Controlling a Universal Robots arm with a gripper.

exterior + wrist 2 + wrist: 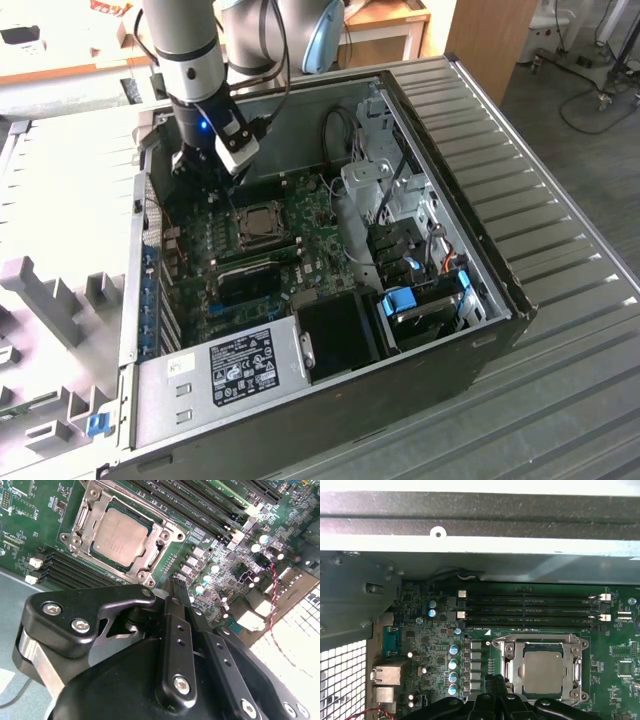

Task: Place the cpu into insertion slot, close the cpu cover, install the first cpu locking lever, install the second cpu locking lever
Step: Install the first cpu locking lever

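The cpu [120, 536] lies in the insertion slot [132, 512], under the cpu cover [165, 537], on the board [320, 240] inside the case [470, 230]. Memory slots [530, 610] run beside it; the gripper [172, 587] hovers near.

A ribbed grey metal desk [560, 200] of long parallel slats carries an open black computer tower case [400, 390], laid on its side with its interior facing up. At the exterior view's left, grey moulded fixture blocks [45, 290] stand on a paler stretch of the desk, just beside the case.
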